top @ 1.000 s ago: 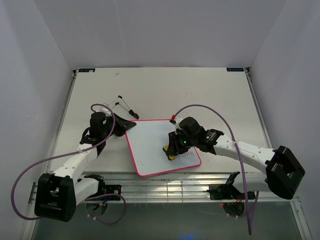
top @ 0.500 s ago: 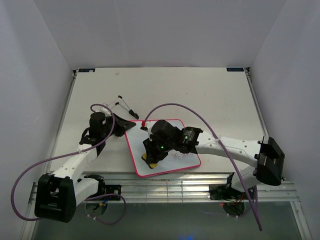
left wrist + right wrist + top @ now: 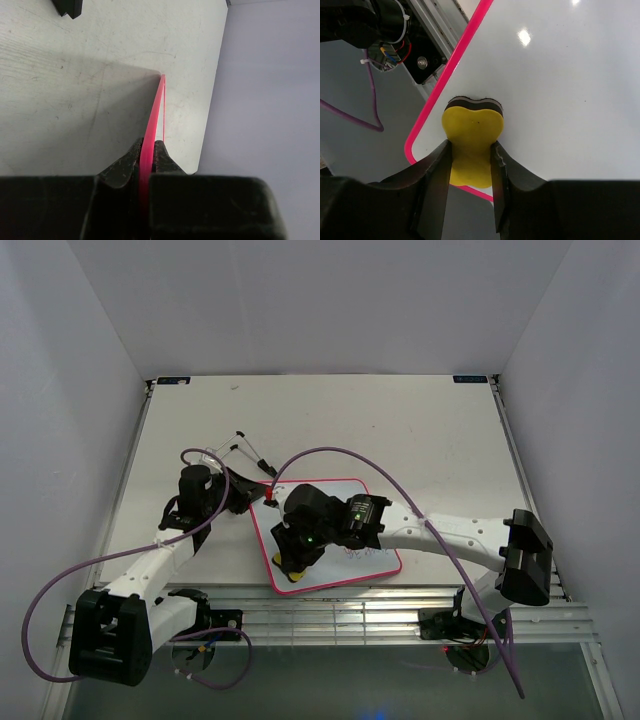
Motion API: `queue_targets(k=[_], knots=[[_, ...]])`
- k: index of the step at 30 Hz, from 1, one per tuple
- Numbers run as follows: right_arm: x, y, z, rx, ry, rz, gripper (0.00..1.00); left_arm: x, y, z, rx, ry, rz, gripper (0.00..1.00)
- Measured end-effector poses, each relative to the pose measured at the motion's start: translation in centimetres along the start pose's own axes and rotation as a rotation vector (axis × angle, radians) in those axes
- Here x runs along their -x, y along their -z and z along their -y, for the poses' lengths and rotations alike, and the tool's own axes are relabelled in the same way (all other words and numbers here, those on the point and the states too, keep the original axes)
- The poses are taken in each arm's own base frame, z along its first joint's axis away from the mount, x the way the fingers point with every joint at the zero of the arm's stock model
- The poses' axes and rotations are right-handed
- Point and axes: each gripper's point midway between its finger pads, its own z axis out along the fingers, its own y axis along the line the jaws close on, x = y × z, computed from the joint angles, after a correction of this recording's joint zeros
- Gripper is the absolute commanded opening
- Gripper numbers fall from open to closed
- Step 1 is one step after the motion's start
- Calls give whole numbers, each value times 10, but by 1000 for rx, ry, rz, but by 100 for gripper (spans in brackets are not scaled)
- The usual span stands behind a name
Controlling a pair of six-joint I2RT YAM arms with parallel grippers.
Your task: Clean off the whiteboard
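Note:
The whiteboard (image 3: 385,512), white with a pink-red rim, lies near the front of the table, with faint red handwriting at its front right. My left gripper (image 3: 252,498) is shut on its far left corner; the rim (image 3: 155,107) shows edge-on between my jaws in the left wrist view. My right gripper (image 3: 295,565) is shut on the yellow sponge (image 3: 296,575) and presses it on the board (image 3: 560,85) near the front left corner. The sponge (image 3: 471,137) is squeezed between the fingers (image 3: 437,175).
A thin silver-grey wire stand (image 3: 245,447) with black tips lies on the table behind the left gripper. A metal rail (image 3: 330,615) runs along the table's front edge. Purple cables loop over both arms. White walls enclose the table on three sides.
My right gripper has swept the sponge leftward across the board, from the right part to the front left corner. The left gripper has stayed clamped on the board's corner.

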Motion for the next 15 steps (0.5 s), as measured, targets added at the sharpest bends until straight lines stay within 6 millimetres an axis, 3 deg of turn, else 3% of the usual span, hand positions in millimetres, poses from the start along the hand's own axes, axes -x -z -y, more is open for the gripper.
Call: queue_targets(k=[15], knots=[[-1,1,-2,-17,-4,0,24,1,0,0,0,3,7,0]])
